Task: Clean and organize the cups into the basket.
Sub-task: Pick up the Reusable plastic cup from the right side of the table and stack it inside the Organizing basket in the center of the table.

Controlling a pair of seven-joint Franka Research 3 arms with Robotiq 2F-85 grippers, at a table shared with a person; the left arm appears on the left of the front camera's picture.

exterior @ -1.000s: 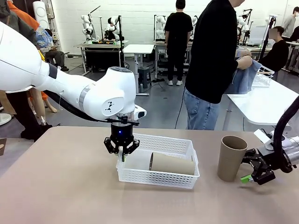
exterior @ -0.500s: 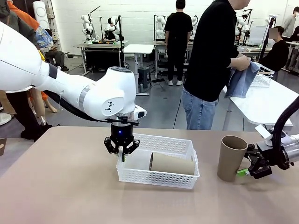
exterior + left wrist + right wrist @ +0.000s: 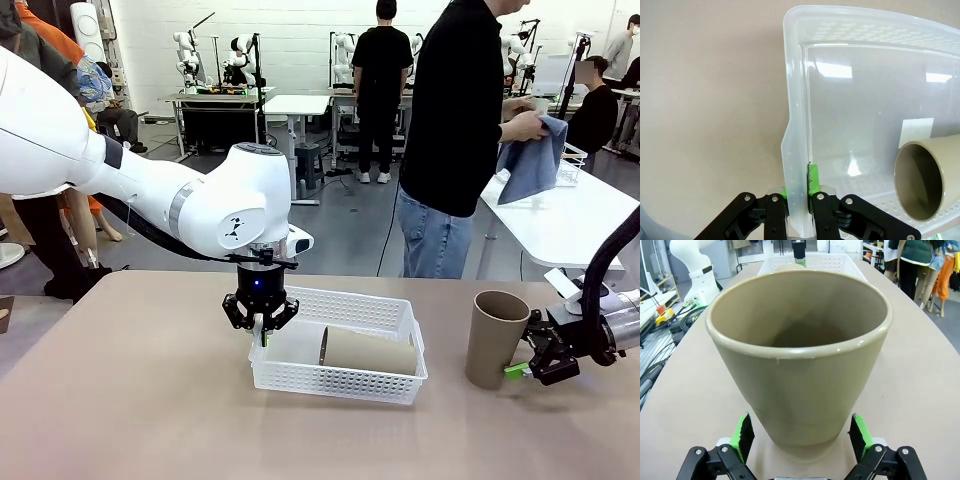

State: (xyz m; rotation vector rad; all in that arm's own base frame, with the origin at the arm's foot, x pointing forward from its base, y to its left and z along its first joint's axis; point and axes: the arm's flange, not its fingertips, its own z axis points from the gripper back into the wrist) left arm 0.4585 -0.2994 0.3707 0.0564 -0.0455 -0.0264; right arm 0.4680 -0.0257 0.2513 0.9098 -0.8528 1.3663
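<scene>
The left gripper (image 3: 260, 322) is clamped on the left end wall of the basket (image 3: 390, 312), mid-frame in the front view, seemingly to keep it from sliding while cups go in. One brown cup (image 3: 368, 350) already lies on its side inside. At the right, the right gripper (image 3: 522, 369) has its jaws spread either side of the foot of an upright brown cup (image 3: 495, 335), not touching it, seemingly poised to grasp it.

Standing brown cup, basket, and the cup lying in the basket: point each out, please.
standing brown cup (image 3: 496, 345): front view, middle of its side wall.
basket (image 3: 335, 384): front view, near lattice wall.
lying brown cup (image 3: 370, 351): front view, middle of its side.
</scene>
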